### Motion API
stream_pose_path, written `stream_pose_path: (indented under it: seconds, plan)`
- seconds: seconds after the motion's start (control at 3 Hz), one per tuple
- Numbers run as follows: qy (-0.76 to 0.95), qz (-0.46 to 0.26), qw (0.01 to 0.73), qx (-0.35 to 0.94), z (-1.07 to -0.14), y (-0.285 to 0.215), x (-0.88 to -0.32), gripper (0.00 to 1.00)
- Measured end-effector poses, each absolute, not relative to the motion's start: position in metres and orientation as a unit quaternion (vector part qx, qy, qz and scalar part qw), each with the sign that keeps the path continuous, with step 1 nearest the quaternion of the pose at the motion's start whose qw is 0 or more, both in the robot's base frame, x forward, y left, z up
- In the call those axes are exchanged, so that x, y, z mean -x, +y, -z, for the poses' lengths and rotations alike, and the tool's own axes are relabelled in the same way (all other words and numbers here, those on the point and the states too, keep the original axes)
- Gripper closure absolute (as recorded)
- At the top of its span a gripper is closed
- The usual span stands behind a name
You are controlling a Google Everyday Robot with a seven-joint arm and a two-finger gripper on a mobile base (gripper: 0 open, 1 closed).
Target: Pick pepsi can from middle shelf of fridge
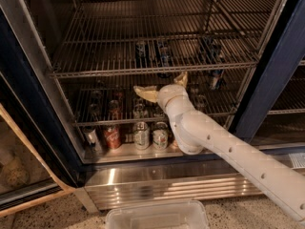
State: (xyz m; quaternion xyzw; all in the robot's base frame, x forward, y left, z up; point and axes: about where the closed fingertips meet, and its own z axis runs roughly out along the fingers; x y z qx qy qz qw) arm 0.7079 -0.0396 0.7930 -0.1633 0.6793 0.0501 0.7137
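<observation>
FRIDGE PICK: The robot's cream gripper (163, 86) hovers just under the front rail of the upper shelf (95, 72), near the centre of the open fridge (272, 80). Its two fingers are spread wide apart and hold nothing: one points toward 9 o'clock, the other toward 1 o'clock. The white arm (228, 147) runs away from it toward 4 o'clock and leaves the view at the lower right corner.

The pepsi can (164, 52), dark blue with a silver top, shows through the rods of the upper shelf at about 12 o'clock from the gripper, apart from both fingers. A similar dark can (140, 48) stands just beside it at 9 o'clock, and another (212, 48) sits farther off at 3 o'clock.

Below the gripper, a lower wire rack (100, 123) has more cans beneath it, too dim to name. On the pale floor panel at 7 o'clock from the gripper stand a red can (113, 136) and two green-and-white cans (141, 135). The steel kick plate (157, 184) runs beneath them, and a clear plastic bin (157, 216) sits at 6 o'clock on the speckled floor.
</observation>
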Motion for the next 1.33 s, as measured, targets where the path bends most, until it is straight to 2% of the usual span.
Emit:
stream_pose_path:
  seconds: [0.33,0.67,1.33]
  plan:
    - [0.689,-0.086,0.704,0.148,-0.786,-0.039,-0.729,0.0]
    - [0.704,-0.11,0.69,0.128,-0.774,-0.04,-0.776,0.0]
    - [0.705,-0.104,0.689,0.135,-0.771,-0.044,-0.797,0.0]
